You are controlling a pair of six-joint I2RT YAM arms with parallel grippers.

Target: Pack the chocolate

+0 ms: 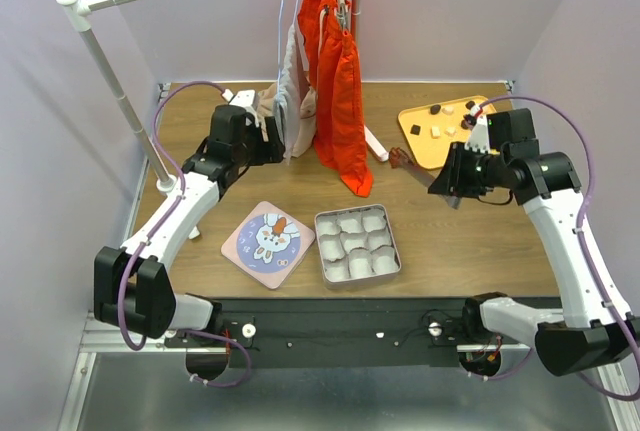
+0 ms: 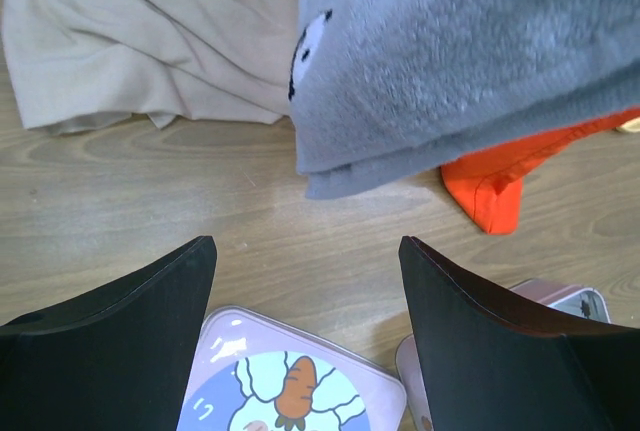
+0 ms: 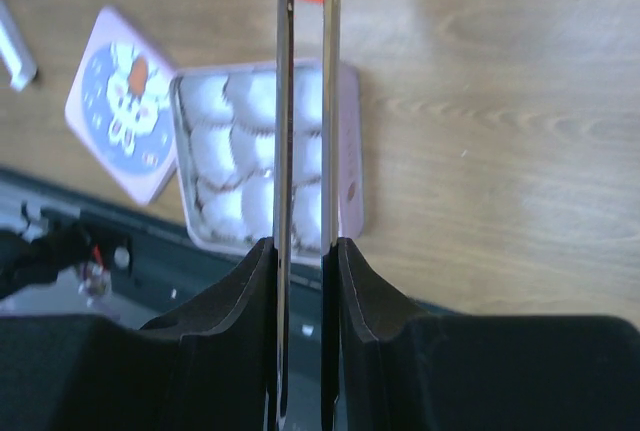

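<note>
Picking step: right tool [image 3: 305, 251] clenched on thin metal tweezers [image 3: 331, 101], left tool [image 2: 305, 246] released. Small brown and cream chocolate pieces [image 1: 435, 109] lie on orange tray [image 1: 425, 146], two o'clock. Next move calls for carrying one to the silver cup-lined tin [image 3: 350, 161], six o'clock.

Top external: high behind arm bases, looking down over whole bench [image 1: 460, 241]. Left wrist: close above bench, past own left hand [image 2: 305, 281], toward hanging cloths [image 2: 450, 61]. Right wrist: farther off, along tongs [image 3: 285, 101], facing near-left. All share lid [image 1: 268, 243]; tin [image 1: 397, 251] too.
</note>
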